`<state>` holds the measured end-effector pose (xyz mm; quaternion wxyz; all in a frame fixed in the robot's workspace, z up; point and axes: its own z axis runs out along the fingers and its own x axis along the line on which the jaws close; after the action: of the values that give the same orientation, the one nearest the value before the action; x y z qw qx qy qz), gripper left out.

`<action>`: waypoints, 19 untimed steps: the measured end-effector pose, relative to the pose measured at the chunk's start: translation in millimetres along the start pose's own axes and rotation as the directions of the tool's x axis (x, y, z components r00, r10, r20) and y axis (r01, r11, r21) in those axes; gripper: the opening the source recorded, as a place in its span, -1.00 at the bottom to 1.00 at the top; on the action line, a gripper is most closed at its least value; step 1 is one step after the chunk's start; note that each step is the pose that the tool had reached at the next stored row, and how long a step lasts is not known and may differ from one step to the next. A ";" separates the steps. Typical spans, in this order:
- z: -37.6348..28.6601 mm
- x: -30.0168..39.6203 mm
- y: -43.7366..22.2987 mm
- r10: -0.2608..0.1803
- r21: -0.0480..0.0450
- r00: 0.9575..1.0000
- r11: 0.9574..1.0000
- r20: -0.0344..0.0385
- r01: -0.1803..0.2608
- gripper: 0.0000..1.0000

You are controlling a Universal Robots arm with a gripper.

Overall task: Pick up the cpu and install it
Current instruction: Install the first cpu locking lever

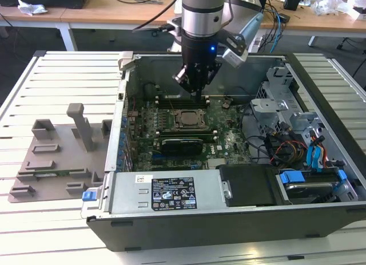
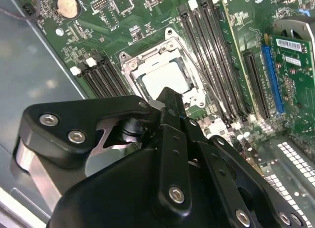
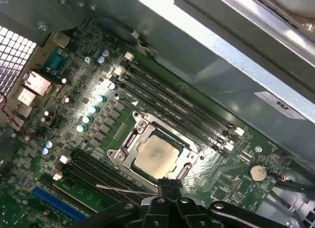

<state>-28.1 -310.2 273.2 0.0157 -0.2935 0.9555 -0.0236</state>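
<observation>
The cpu point(image 3: 156, 155), a silvery square plate, lies flat inside the metal-framed socket point(image 3: 129, 139) on the green motherboard; it shows as a pale square cpu point(image 2: 165, 76) in the second wrist view too. The socket's frame point(image 1: 187, 117) sits mid-board in the open computer case. My gripper point(image 1: 198, 93) hangs just above the board at the socket's far edge, beside the memory slots. Its black fingertips point(image 3: 169, 185) are pressed together with nothing between them, a little off the cpu's edge. The gripper body point(image 2: 167, 154) covers part of the socket in the second wrist view.
The case wall point(image 1: 200, 59) rises close behind the gripper. Memory slots point(image 3: 172, 107) flank the socket, and a black expansion card point(image 1: 182, 143) lies in front of it. Drive cages and cables point(image 1: 286, 139) crowd the exterior view's right. A grey fixture plate point(image 1: 57, 156) lies outside the case.
</observation>
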 end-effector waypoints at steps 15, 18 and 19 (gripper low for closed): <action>0.0 0.0 -0.1 -0.064 0.002 0.998 0.998 0.001 0.064 -0.79; 0.0 0.0 0.0 0.012 0.008 1.000 1.000 -0.007 -0.012 -0.79; 0.0 0.0 0.0 0.035 0.009 0.999 0.999 -0.008 -0.035 -0.79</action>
<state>-28.1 -310.2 273.2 0.0133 -0.2765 0.9605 -0.0289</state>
